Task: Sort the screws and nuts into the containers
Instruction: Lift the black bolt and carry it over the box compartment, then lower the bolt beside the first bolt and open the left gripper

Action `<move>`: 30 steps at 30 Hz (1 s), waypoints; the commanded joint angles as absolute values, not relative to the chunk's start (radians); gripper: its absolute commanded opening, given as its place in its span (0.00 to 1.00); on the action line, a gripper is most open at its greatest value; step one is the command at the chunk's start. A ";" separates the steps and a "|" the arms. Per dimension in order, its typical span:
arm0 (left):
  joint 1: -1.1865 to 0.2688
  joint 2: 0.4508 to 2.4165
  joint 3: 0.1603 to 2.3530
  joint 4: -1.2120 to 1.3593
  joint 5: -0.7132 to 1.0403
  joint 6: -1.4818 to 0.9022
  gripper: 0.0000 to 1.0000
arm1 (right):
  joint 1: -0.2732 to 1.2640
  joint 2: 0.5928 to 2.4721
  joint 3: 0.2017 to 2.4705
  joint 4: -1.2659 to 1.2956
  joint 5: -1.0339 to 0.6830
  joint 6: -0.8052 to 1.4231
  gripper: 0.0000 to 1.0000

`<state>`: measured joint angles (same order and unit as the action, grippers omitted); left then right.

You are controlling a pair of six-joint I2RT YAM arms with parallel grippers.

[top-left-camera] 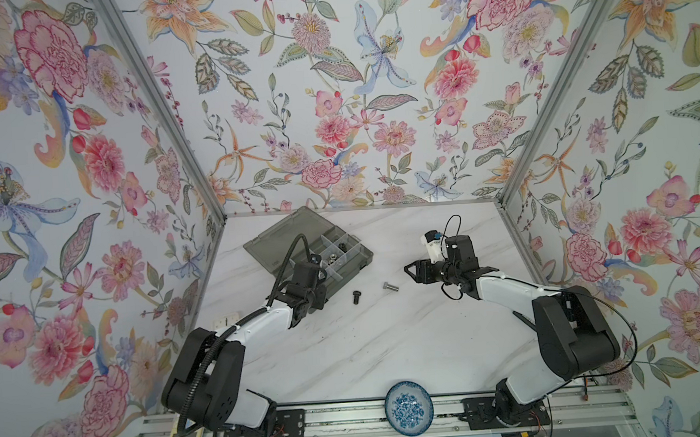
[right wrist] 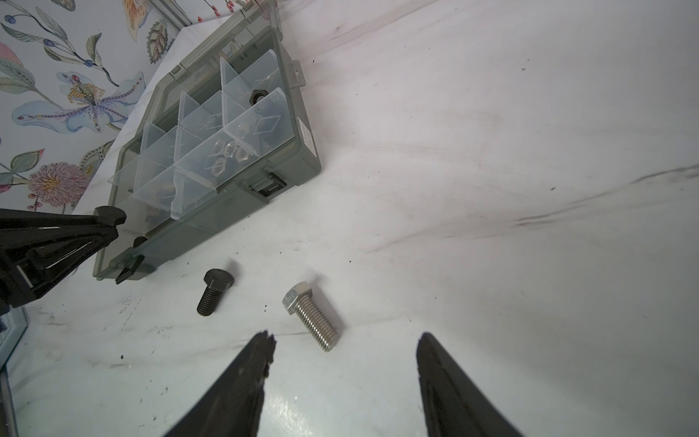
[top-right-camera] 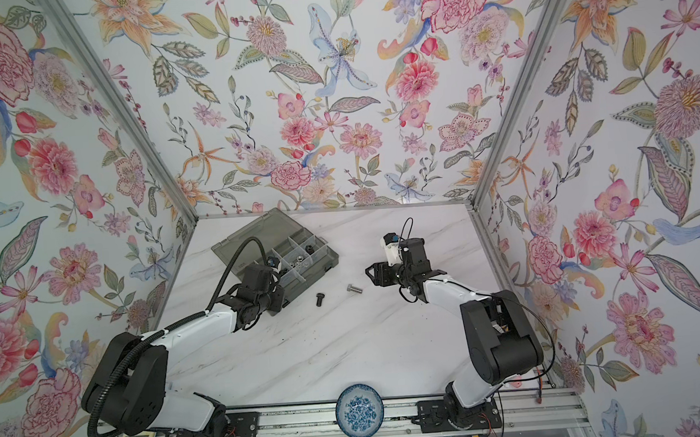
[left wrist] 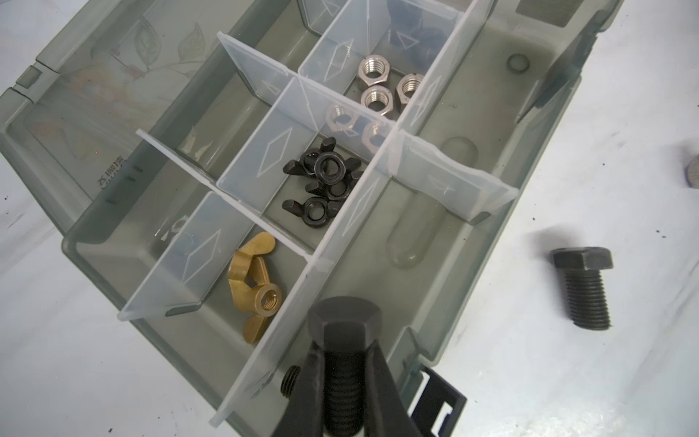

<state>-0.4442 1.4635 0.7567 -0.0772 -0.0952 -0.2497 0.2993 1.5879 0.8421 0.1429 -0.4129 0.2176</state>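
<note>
Left tool (left wrist: 342,353) clamps black bolt (left wrist: 344,321) above long compartment (left wrist: 378,280) (drop pending); right tool (right wrist: 345,336) released, silver bolt (right wrist: 308,319) just ahead.

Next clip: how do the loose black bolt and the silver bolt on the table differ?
The loose black bolt is matt black; the silver bolt is bright metal. The silver bolt looks slightly longer than the black one. The black bolt lies nearer the organizer box, the silver bolt just ahead of the right gripper's open jaws. Both are hex-headed and lie on their sides.
</note>
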 commanded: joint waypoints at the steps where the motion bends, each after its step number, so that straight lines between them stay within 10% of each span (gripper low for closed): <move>1: -0.445 1.473 0.764 -0.068 -0.130 -0.247 0.21 | 0.294 1.572 0.833 0.125 -0.425 0.219 0.64; 8: -0.445 1.459 0.765 -0.066 -0.129 -0.261 0.42 | 0.294 1.573 0.835 0.123 -0.426 0.220 0.64; 30: -0.681 1.445 0.748 0.110 -0.056 -0.454 0.58 | 0.294 1.574 0.835 0.130 -0.431 0.226 0.65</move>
<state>-0.6632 1.3994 0.7567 0.0570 -0.0589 -0.4091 0.2993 1.5879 0.8421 0.1425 -0.4137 0.2180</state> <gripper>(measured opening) 0.581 0.648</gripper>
